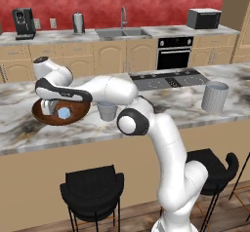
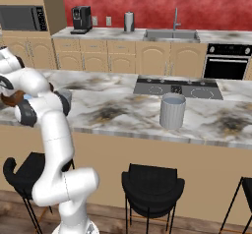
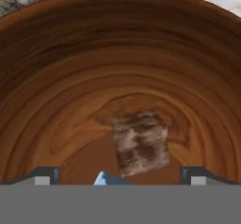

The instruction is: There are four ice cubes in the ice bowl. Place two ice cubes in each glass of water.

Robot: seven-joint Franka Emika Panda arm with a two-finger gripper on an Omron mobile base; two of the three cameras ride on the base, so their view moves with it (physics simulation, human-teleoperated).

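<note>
A: What is the arm over?

B: The ice bowl (image 1: 41,115), a wide, shallow round of dark reddish-brown wood with ringed grain, on the left of the veined marble counter (image 1: 195,116). The gripper (image 3: 120,178) hangs down into it, its two small dark tips spread wide to either side.

A: Any ice?

B: In the hand view one ice cube (image 3: 141,143) lies on the bowl's floor, a translucent block through which mottled grain shows. A pale blue corner of another cube (image 3: 104,179) pokes up between the tips. From the left, a pale blue cube shows in the bowl below the hand.

A: And the glasses?

B: The shorter tumbler (image 1: 107,111), grey-blue and slightly tapered, stands just beside the bowl. The taller tumbler (image 2: 172,110) stands well apart, in front of the flat black cooktop (image 2: 177,88).
</note>
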